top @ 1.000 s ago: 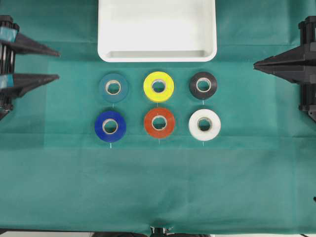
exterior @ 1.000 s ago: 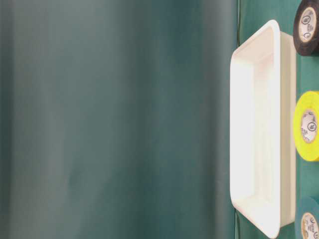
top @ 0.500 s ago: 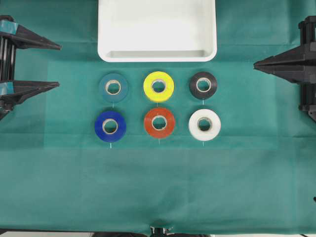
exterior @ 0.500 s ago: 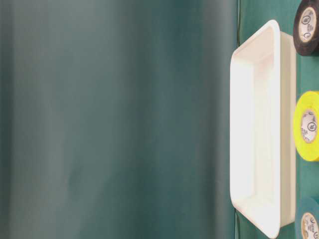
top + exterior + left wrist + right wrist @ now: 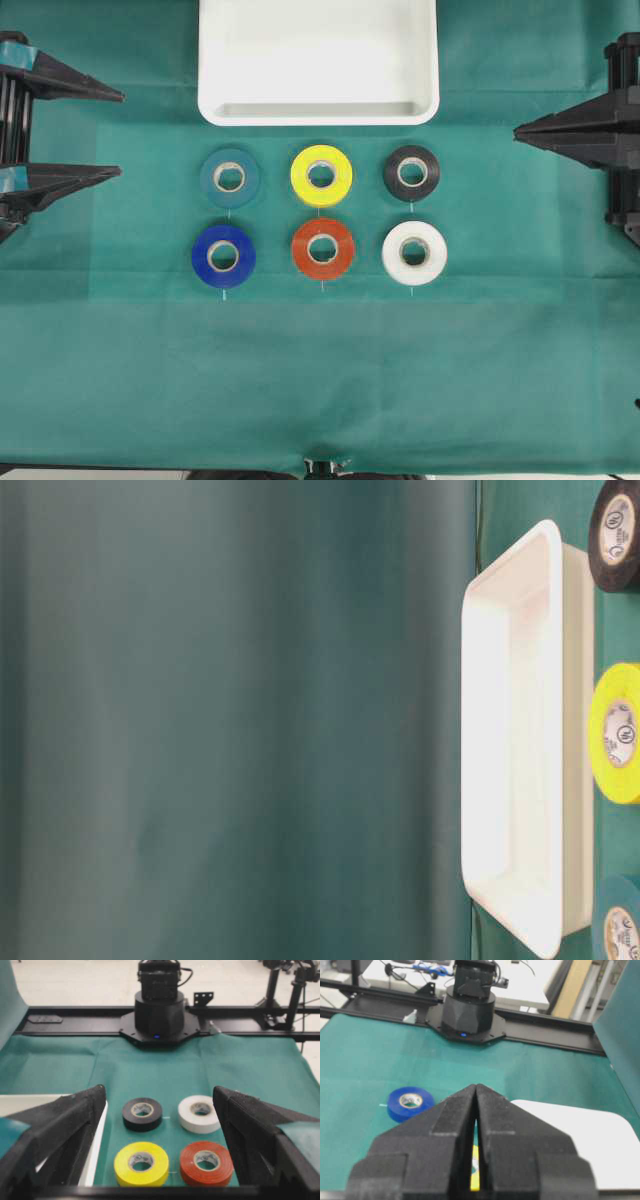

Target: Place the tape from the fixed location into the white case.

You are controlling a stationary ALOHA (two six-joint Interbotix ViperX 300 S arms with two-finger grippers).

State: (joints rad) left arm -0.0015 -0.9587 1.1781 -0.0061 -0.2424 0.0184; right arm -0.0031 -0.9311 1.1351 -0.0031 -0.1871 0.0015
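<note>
Tape [image 5: 321, 175]: bright yellow roll, pale core ring, lying flat on the green-covered counter [image 5: 320, 380]. Position: middle of the row of three rolls nearest the counter's far edge, just short of the near rim of the white case [image 5: 318, 112] and apart from it. Neighbours: teal roll [image 5: 229, 177] on one side, black roll [image 5: 411, 173] on the other; orange-red roll [image 5: 322, 248] directly in front of it in the second row, flanked by blue roll [image 5: 223, 255] and white roll [image 5: 414, 252]. None touch.

White case: shallow tray at the middle of the far edge, nothing seen inside it.

Step in hand: judged to be the very start, before any reach; the tape is ungrasped and the case unfilled.

Left hand [image 5: 112, 133]: at the counter's left edge, fingers spread wide, holding nothing, pointing level toward the centre, well apart from the rolls.

Right hand [image 5: 520, 129]: at the right edge, fingers pressed together, holding nothing, likewise level.

Next move, as judged: one hand must travel in over the yellow roll, tip downward, straddle it without nudging the neighbours, and close.
</note>
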